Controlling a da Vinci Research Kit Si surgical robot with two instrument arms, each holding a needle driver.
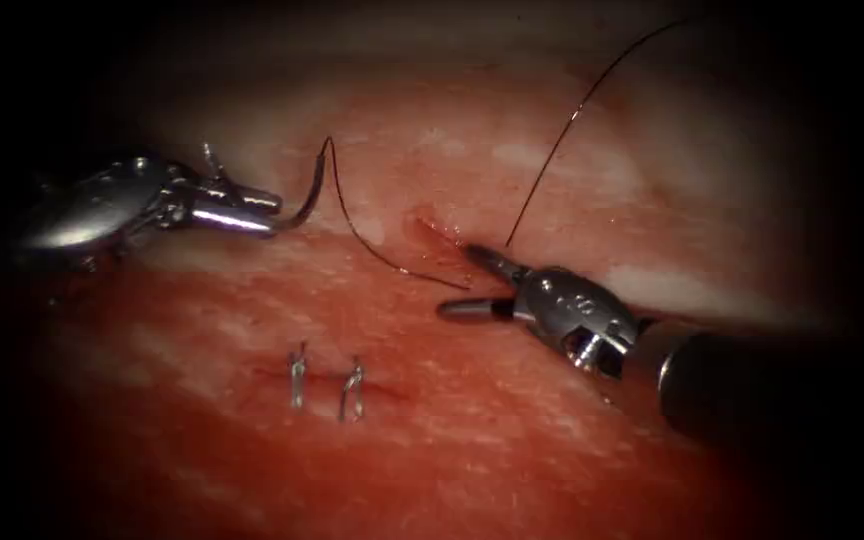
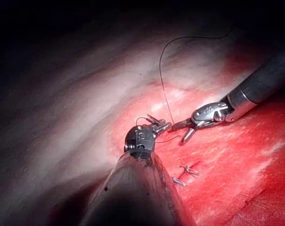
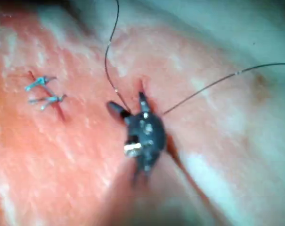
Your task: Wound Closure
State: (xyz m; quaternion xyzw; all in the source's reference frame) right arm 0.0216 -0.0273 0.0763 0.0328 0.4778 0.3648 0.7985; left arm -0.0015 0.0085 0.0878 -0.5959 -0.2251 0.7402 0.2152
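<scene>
the needle (image 1: 309, 197) is clear of the tissue (image 1: 572, 170), left of the cut (image 1: 432, 228), clenched near one end of its curve by the left tool (image 1: 242, 212). thread (image 1: 382, 255) trails from its free end to the cut. the right tool (image 1: 472, 280) is spread, holding nothing, one jaw by the cut. risk: slack thread could snag in those spread jaws
</scene>
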